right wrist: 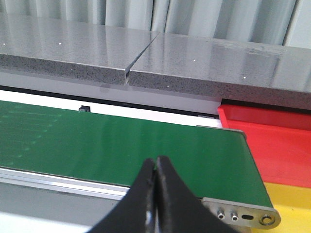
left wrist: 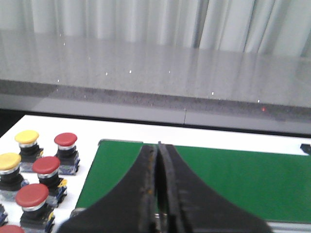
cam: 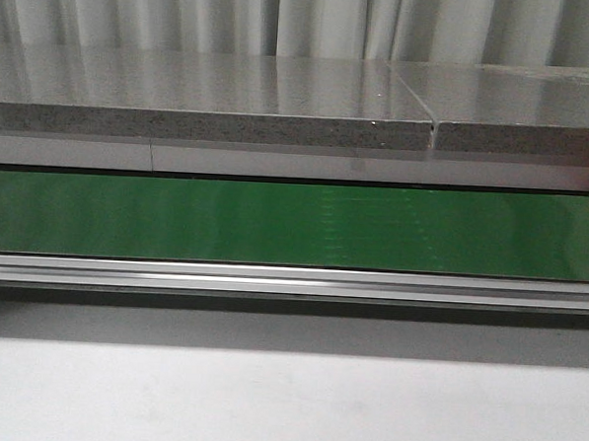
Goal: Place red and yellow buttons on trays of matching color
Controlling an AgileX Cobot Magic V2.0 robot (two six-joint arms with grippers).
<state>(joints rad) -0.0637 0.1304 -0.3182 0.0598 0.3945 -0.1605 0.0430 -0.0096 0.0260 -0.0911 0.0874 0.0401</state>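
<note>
Both idle: left gripper (left wrist: 158,145) and right gripper (right wrist: 156,162) pinched closed, holding nothing. Buttons (left wrist: 46,167) staged at belt's (left wrist: 233,179) 9 o'clock end; red tray (right wrist: 272,141) and yellow tray (right wrist: 291,204) at 3 o'clock for sorting

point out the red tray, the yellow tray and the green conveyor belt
red tray (right wrist: 277,145), right wrist view, on its flat floor
yellow tray (right wrist: 291,204), right wrist view, on its bare surface
green conveyor belt (cam: 294,223), front view, middle of the belt surface
</note>
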